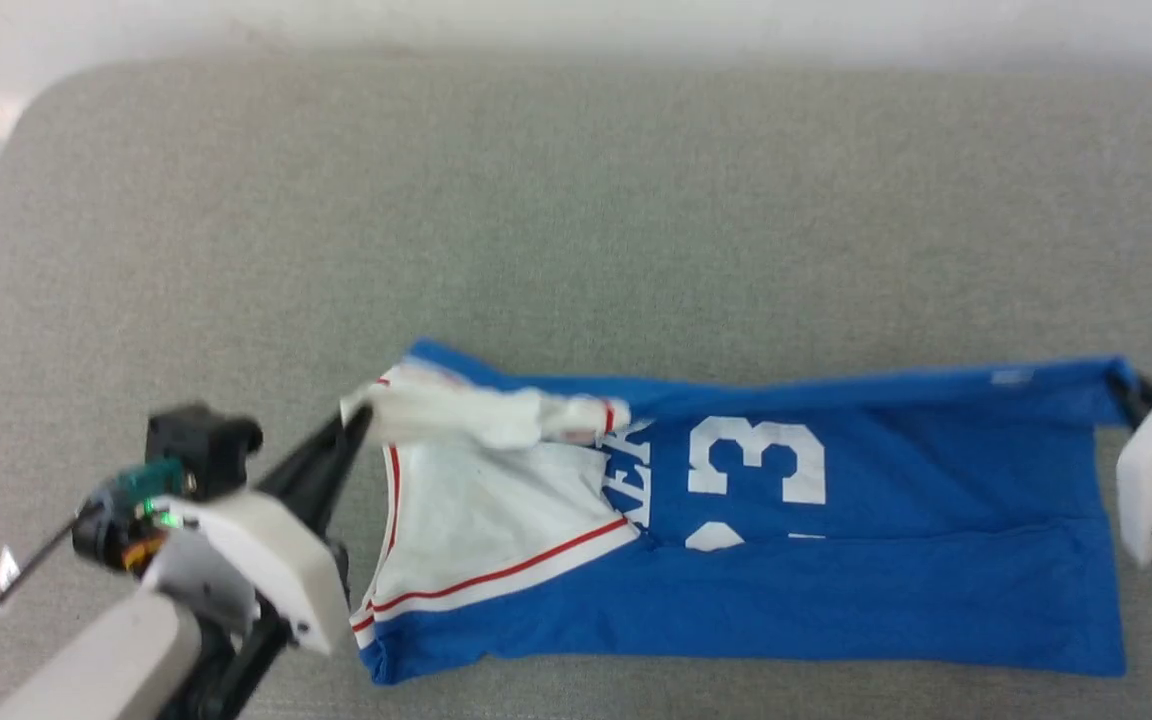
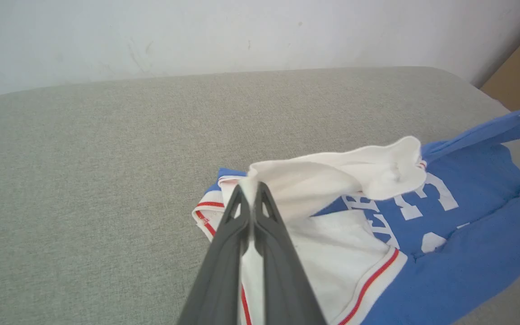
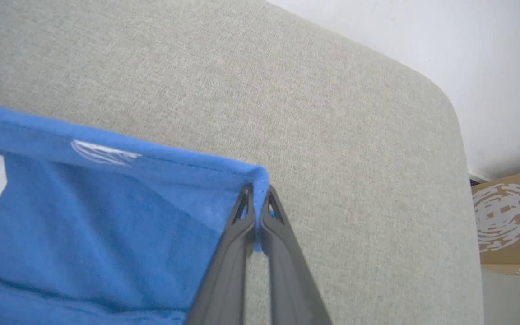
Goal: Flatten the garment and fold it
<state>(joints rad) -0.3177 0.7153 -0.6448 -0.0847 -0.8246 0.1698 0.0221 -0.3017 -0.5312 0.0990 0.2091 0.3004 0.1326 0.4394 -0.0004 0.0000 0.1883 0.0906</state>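
With your left claw pinching the white sleeve and right claw pinching the hem corner, pull the garment taut, then lower both edges evenly.

The garment is lying stretched from left to right across the near half of the bench, with a wall running behind the bench's far edge. The left tool is gripping the garment at its far left corner, where a sleeve is lying folded rightward over the garment's far left part. The right tool is pinching the far right corner, and a box is sitting beyond the bench's right end.
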